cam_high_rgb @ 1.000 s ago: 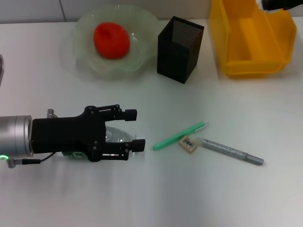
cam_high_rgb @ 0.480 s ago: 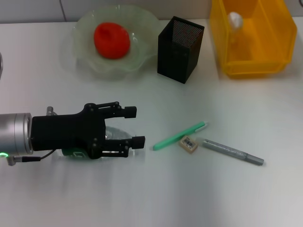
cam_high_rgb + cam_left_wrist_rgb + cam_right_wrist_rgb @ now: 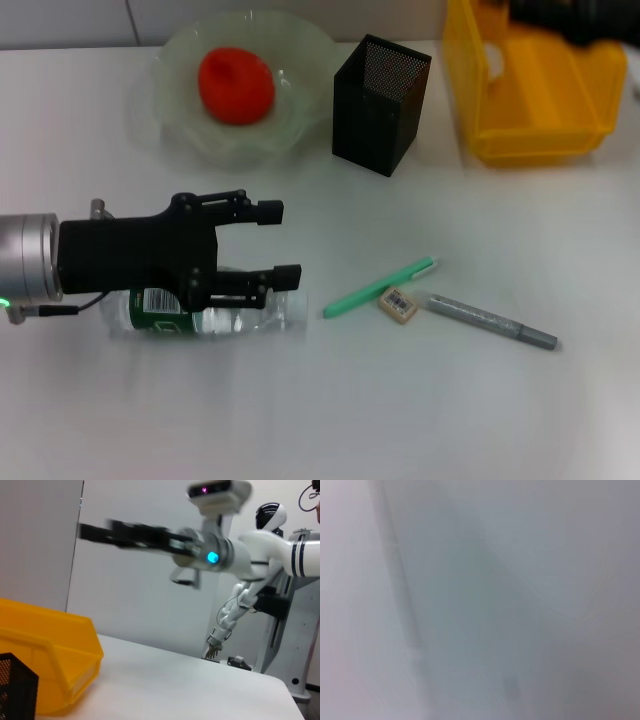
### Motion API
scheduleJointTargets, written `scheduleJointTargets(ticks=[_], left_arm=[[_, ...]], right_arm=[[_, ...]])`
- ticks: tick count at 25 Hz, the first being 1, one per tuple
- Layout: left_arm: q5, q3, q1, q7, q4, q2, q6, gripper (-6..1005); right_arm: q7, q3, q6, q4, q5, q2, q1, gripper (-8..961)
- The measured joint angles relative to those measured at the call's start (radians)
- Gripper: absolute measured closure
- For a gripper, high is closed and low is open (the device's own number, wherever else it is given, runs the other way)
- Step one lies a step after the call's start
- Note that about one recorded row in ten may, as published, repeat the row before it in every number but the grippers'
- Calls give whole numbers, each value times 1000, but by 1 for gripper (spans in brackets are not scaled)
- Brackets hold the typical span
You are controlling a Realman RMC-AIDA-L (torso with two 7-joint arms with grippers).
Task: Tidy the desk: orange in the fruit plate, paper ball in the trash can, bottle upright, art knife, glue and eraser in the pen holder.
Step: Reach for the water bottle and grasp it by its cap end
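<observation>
A few things in front of and right of left gripper (image 3: 277, 242); more along far edge: plate (image 3: 300, 120) with orange (image 3: 236, 85), black pen holder (image 3: 380, 104), yellow bin (image 3: 540, 95).

Bottle (image 3: 215, 310) lies flat, long axis left-right, cap end toward green knife (image 3: 380, 288), just in front of left gripper's near finger. Left gripper's fingers spread, holding nothing.

Knife, eraser (image 3: 397, 304), grey glue stick (image 3: 490, 322) lie clustered right of bottle.

Since half second ago, left gripper shifted farther from robot, uncovering bottle. Right gripper (image 3: 570, 15) now over bin; fingers open.
</observation>
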Motion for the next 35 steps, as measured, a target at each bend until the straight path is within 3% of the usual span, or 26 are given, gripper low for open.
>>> scheduleJointTargets(ticks=[3,4,6,7,11,15,21,24,35], left_arm=[[3,0,-7,-25,26,4,-1,243],[8,0,-12,-43,41,8,-2,243],[9,0,-15,-49,45,11,-2,244],[10,0,-19,-55,49,14,-2,245],[16,8,-36,-93,80,23,-1,247],[73,11,-65,-157,138,20,0,248],[277,31,-144,-302,302,-32,0,251],[377,123,-217,-396,330,-43,-24,253],[505,372,-283,-526,349,-48,-168,258]], right_arm=[[-65,-7,-164,115,-56,-39,-10,135],[-97,-5,-233,168,-144,-59,-13,135],[-106,-3,-250,180,-194,-63,-15,135],[-109,-1,-258,187,-298,-64,-22,135],[-111,0,-250,191,-429,-58,-28,135],[-114,1,-228,189,-479,-48,-44,135],[-119,3,-213,178,-484,-43,-58,135],[-122,3,-210,175,-487,-43,-61,135],[-117,4,-212,160,-489,-50,-68,136]])
